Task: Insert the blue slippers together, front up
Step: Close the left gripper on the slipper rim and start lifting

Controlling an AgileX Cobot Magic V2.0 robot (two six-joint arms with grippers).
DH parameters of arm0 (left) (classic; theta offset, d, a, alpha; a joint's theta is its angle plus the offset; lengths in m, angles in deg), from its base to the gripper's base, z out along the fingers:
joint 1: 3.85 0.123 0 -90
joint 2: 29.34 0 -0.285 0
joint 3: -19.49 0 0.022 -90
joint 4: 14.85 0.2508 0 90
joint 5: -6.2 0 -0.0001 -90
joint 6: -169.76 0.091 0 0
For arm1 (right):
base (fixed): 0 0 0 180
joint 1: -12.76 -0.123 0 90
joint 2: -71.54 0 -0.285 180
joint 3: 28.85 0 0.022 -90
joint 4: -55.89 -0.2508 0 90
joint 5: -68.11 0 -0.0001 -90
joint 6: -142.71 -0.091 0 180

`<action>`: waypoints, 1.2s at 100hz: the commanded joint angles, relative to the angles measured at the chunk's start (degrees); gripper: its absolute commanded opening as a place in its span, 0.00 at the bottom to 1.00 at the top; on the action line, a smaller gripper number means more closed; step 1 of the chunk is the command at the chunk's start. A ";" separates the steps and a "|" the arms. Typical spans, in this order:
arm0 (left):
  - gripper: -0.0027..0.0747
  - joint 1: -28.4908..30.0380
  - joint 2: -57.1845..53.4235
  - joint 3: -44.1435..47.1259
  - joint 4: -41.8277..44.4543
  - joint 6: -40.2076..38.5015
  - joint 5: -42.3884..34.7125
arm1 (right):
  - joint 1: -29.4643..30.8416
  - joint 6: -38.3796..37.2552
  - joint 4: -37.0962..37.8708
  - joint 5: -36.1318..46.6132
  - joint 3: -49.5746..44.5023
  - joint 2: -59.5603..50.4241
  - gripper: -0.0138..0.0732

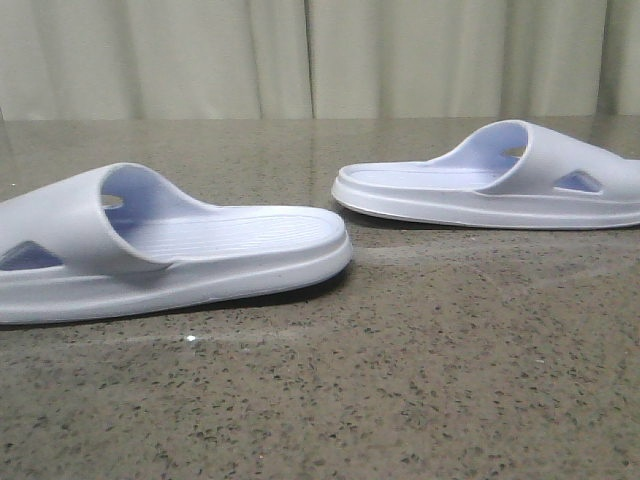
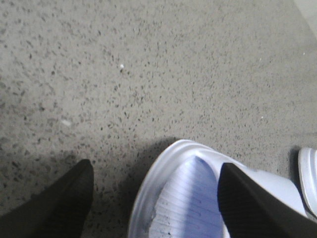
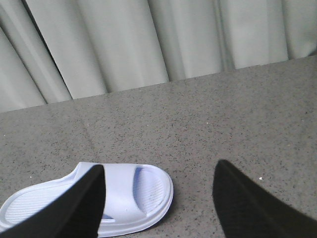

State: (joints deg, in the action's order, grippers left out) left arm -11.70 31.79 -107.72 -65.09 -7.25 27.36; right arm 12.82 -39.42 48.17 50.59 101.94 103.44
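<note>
Two pale blue slippers lie sole-down and apart on the speckled stone table [image 1: 400, 380]. The near one [image 1: 170, 245] is at the left, its strap at the left end. The far one [image 1: 500, 180] is at the right, its strap at the right end. Neither gripper shows in the front view. My left gripper [image 2: 156, 166] is open above the table, with the rounded end of a slipper's ribbed footbed [image 2: 188, 198] between its fingers, untouched. My right gripper [image 3: 161, 166] is open over the table, with a slipper's rounded end showing between its fingers.
A pleated pale curtain [image 1: 320, 55] hangs behind the table's far edge. The rim of the other slipper [image 2: 308, 181] shows at the border of the left wrist view. Bare stone lies between and in front of the slippers.
</note>
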 commanded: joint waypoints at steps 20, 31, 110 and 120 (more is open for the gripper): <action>0.64 0.06 0.40 -1.84 -4.41 -0.40 0.55 | 0.29 0.06 -0.13 4.94 2.06 0.79 0.62; 0.64 0.06 0.40 -1.84 -5.73 -0.40 1.52 | 0.29 0.06 -0.13 4.94 2.06 0.79 0.62; 0.64 0.06 0.40 -1.84 -14.04 -0.40 4.95 | 0.29 0.06 -0.13 5.16 2.06 0.79 0.62; 0.64 0.06 0.40 -1.84 -14.99 -0.40 4.95 | 0.29 0.06 -0.13 5.16 2.06 0.79 0.62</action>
State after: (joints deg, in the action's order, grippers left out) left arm -11.70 32.32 -107.72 -77.01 -7.25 32.70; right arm 12.82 -39.42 48.17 50.84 101.94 103.44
